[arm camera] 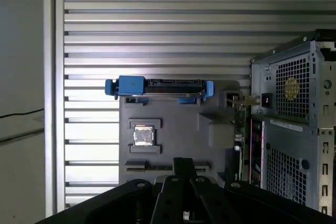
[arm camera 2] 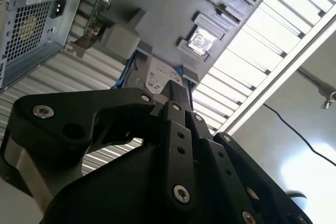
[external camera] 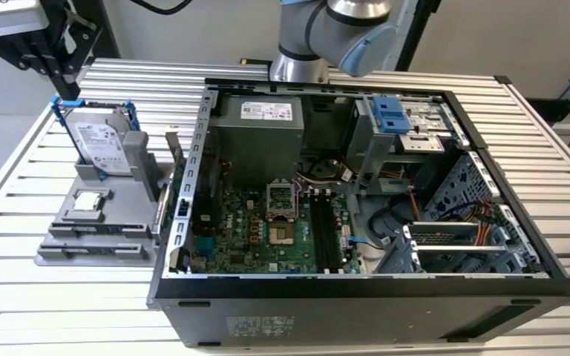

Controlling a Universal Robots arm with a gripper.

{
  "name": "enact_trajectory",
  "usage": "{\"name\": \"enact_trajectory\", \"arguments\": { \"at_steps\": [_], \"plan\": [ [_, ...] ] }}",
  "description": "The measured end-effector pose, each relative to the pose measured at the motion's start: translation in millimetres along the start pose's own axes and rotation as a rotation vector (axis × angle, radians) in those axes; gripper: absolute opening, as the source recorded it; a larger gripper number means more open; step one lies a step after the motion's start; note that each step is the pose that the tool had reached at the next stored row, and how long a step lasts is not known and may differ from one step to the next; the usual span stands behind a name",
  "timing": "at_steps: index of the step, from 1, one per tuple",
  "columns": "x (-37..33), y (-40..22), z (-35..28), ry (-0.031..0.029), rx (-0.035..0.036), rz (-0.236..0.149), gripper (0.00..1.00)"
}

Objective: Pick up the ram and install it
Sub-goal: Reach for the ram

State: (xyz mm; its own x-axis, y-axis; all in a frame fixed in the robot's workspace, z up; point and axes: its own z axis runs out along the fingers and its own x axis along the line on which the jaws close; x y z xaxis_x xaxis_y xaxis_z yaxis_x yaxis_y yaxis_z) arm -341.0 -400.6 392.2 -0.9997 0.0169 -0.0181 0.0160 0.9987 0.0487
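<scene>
Approach step, we judge: claw (arm camera: 184,163) over holder (arm camera: 178,129), closed; ram (arm camera: 242,129) seemingly on edge between holder and case (arm camera: 294,129); pick-up needs claw squared to it

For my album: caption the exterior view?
Open computer case on slatted table; hard drive and processor in holder beside it.

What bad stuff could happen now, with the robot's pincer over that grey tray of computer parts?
The pincer hangs over the grey holder, close to the square processor chip and the blue-framed hard drive, so it might bump or grab the wrong part. The holder sits right beside the open computer case, so the pincer could knock its wall. Inside, loose cables lie near the motherboard and might snag anything lowered in.
</scene>
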Motion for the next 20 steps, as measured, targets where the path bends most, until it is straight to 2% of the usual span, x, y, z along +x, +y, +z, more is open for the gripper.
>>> {"name": "enact_trajectory", "arguments": {
  "at_steps": [2,5,13,20],
  "plan": [
    [0.2,-1.2,-0.1,0.0009,0.0,0.0,0.0],
    [0.0,-8.7,-0.2,0.0044,0.0,0.0,0.0],
    [-0.4,-36.5,-1.0,0.0093,0.0001,0.001,0.0],
    [-0.9,-63.6,-1.8,0.0135,0.0002,0.001,0.0]
  ]
}}
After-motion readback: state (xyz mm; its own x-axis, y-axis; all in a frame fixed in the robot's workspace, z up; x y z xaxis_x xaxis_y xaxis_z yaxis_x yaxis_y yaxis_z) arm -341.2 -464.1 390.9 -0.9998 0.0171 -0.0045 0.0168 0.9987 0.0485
